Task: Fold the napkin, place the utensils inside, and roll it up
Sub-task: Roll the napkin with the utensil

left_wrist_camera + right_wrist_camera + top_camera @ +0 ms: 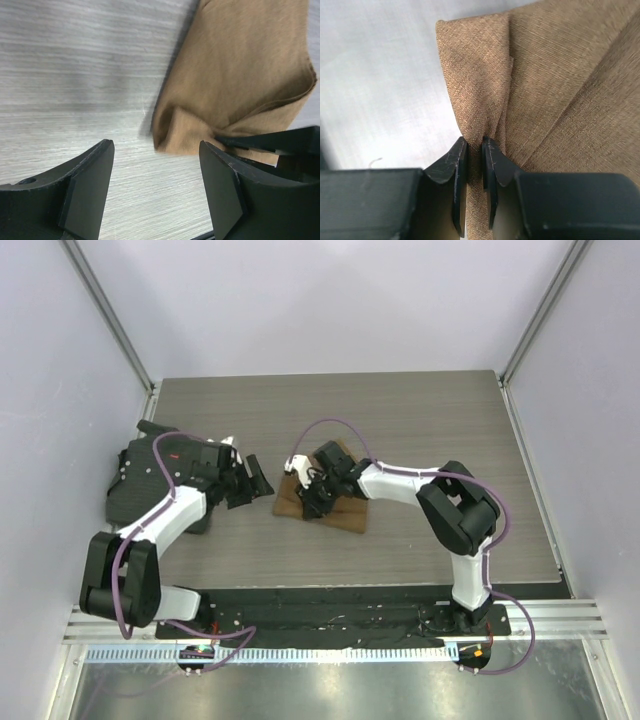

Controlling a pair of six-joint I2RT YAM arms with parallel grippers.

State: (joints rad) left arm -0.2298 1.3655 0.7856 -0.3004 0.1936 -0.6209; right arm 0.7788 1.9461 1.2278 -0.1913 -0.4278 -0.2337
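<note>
Okay, the napkin looks soft, light, floppy, so I'd take it by a folded edge: right gripper pinches that fold, left gripper spread, empty, just beside it.

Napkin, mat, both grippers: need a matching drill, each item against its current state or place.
Items:
1. napkin
2. left gripper
3. right gripper
4. mat

States:
A. pinching a fold of cloth
B. dark, lying far left
C. tan, in the middle of the table
D. jaws apart, holding nothing

Pairs: 1-C, 2-D, 3-A, 4-B
</note>
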